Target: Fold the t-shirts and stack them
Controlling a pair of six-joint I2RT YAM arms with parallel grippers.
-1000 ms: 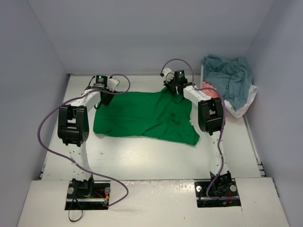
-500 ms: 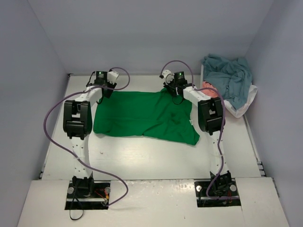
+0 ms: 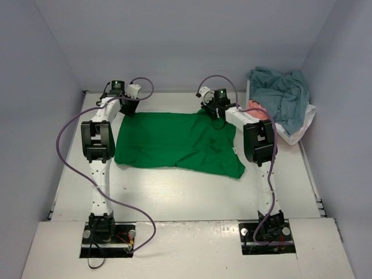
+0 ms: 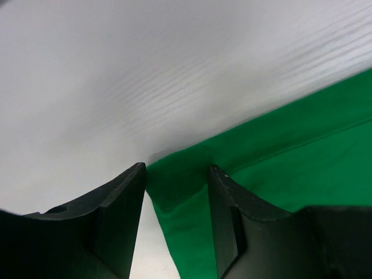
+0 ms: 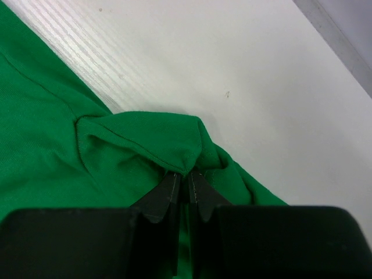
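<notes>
The green t-shirt (image 3: 174,142) lay spread out in the middle of the surface (image 3: 174,192), between the two arms, with its far edge running from one wrist to the other. The right arm (image 3: 256,139) had reached to the far right corner. In its wrist view the right jaws were together, clamped on a small peak of green cloth that stood up off the surface. The left arm (image 3: 96,142) was at the far left corner. There the left jaws stood apart, one finger (image 4: 116,215) on either side of the corner's tip, and the cloth between them looked flat and not yet gripped.

To my eye this was the start of the first fold, with one far corner taken and the other being lined up. The next move would need the left jaws to close on their corner. Then both arms would have to lift together and carry the far edge towards the near one at the same pace, so the cloth did not skew. The near right corner already sagged closer to the arms than the near left.

The surface was white and faintly streaked, boxed in by plain pale lilac walls (image 3: 174,40). At the far right sat a white basket (image 3: 302,125) heaped with a crumpled teal t-shirt (image 3: 279,96). A bit of a pink t-shirt (image 3: 258,109) showed at the basket's left side.
</notes>
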